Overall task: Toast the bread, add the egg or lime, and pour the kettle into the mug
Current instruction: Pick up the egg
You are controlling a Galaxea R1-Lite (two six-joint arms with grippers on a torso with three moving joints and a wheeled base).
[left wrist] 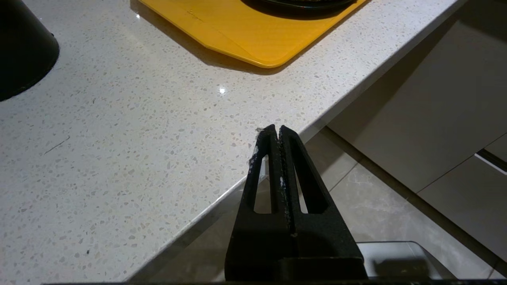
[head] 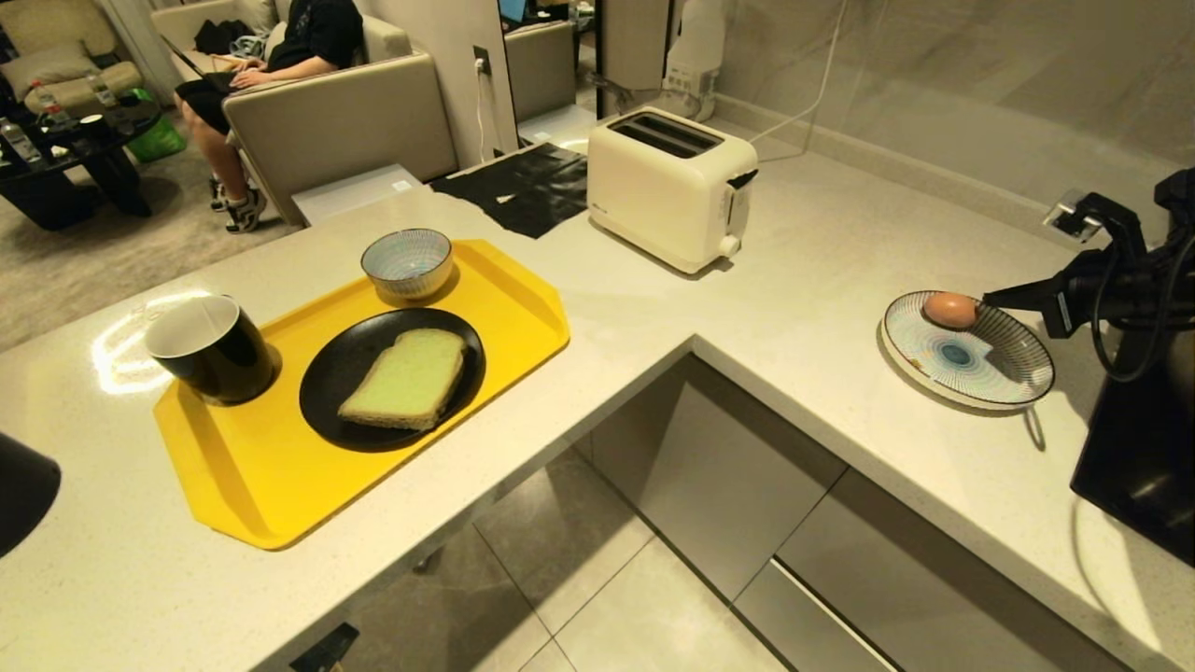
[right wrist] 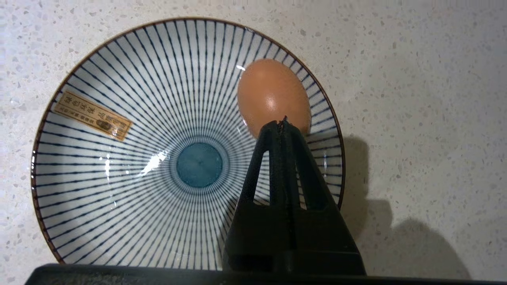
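Egg (right wrist: 273, 95) on striped plate (right wrist: 119, 190), apparently just beyond right gripper (right wrist: 282, 123)

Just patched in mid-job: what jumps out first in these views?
The bright yellow tray on the left counter grabs the eye, carrying the black mug, a striped bowl and the pale green bread on a black plate. To the right, the right end effector, shut, hangs over the orange-brown egg lying on a striped plate. The cream toaster stands behind, slots empty.
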